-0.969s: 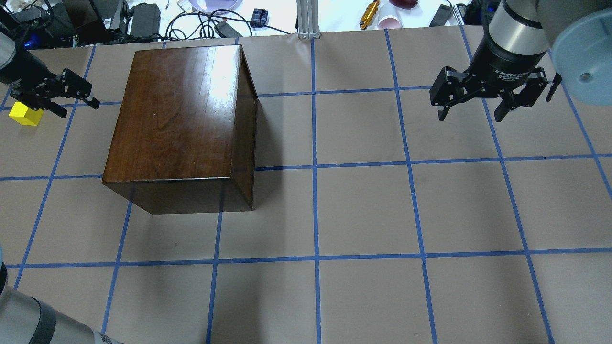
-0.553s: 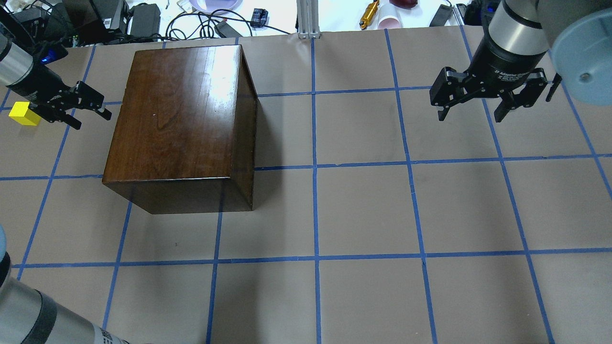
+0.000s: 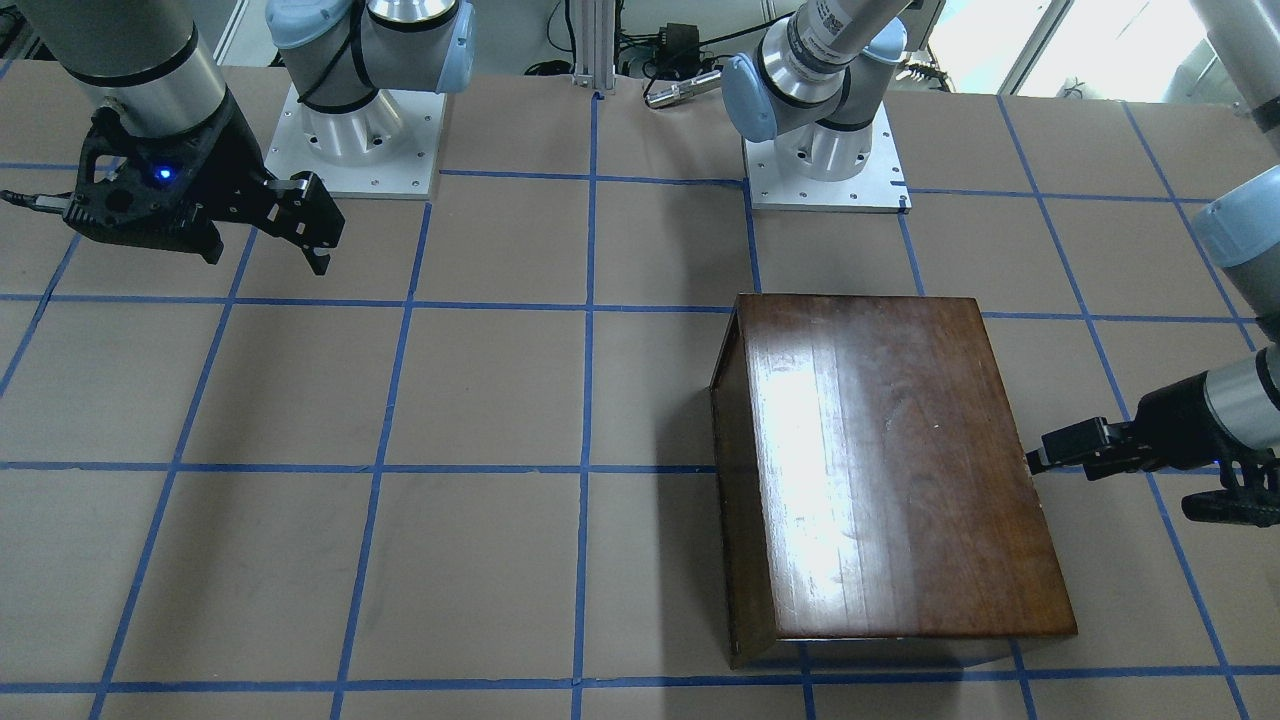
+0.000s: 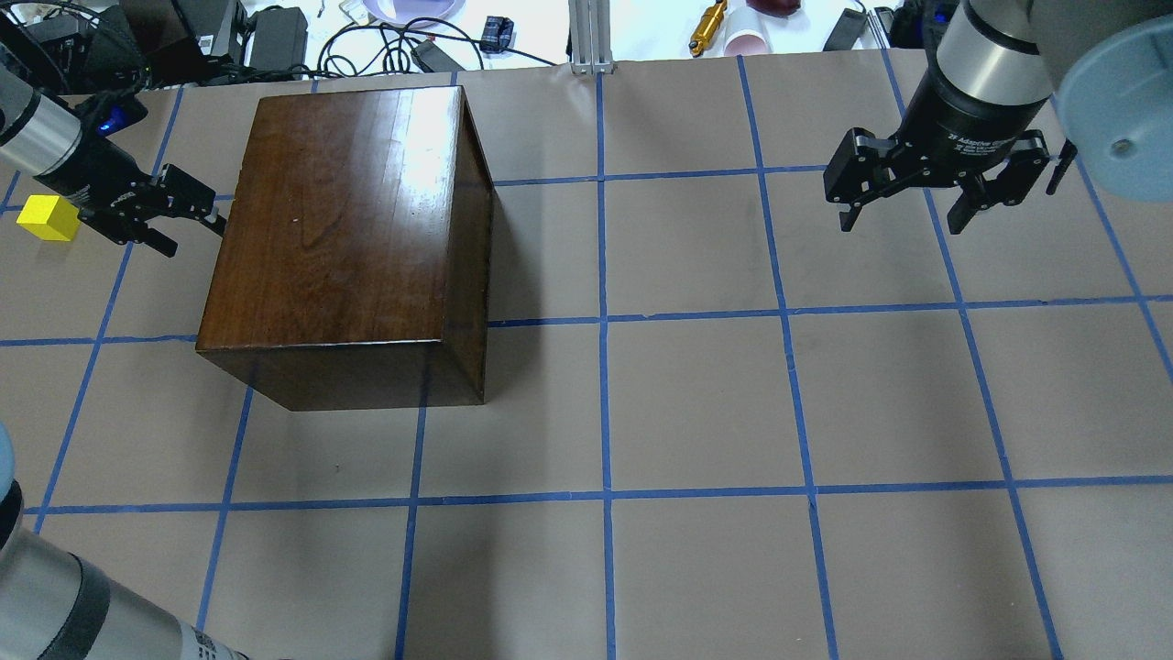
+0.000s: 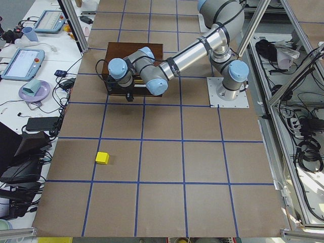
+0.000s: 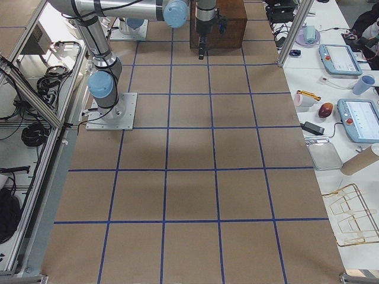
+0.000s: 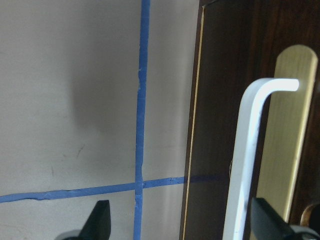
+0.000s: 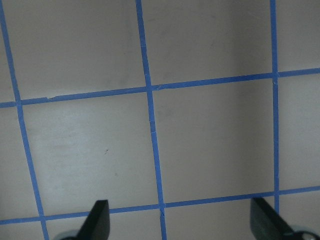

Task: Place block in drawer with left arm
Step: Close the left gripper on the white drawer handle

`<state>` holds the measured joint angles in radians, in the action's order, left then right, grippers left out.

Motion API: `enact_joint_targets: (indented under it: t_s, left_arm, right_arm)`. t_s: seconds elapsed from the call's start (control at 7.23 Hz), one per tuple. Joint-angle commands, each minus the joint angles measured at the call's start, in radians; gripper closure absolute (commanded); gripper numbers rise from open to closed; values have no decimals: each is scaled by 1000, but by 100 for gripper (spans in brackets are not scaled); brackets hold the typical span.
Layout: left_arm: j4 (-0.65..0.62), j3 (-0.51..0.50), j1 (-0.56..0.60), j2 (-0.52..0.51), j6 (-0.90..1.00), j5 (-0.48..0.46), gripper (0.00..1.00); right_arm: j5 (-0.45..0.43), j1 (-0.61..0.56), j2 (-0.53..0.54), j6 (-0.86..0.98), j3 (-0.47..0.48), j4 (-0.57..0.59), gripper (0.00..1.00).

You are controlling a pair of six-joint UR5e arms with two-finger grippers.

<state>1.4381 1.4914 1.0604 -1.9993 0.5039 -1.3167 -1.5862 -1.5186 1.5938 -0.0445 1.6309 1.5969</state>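
Observation:
The yellow block (image 4: 46, 218) lies on the table at the far left, also in the exterior left view (image 5: 103, 158). The dark brown box (image 4: 348, 211) stands right of it. Its drawer front (image 7: 225, 100) fills the right part of the left wrist view, shut, with a silver handle (image 7: 250, 150) on a brass plate. My left gripper (image 4: 194, 234) is open and empty, close to the box's left face, between the block and the box. In the left wrist view (image 7: 182, 225) the handle sits between its fingertips. My right gripper (image 4: 903, 223) is open and empty, hovering at the far right.
Blue tape lines (image 4: 605, 321) grid the brown table. Cables and gear (image 4: 275, 37) crowd the far edge behind the box. Both arm bases (image 3: 825, 150) stand at the robot's side. The right wrist view shows only table (image 8: 210, 140).
My left gripper has moved right, away from the block and up to the box's left face. The block and the right arm have not moved.

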Motion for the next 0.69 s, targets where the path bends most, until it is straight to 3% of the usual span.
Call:
enact_joint_targets:
  t_s: [0.0,0.55]
  left_arm:
    - [-2,6,4,-9,10,1,0]
    - [-16,6,4,-22,8,-1,0]
  right_arm:
    - [0,0,0,0,0,0,0]
    - [0,0,0,0,0,0,0]
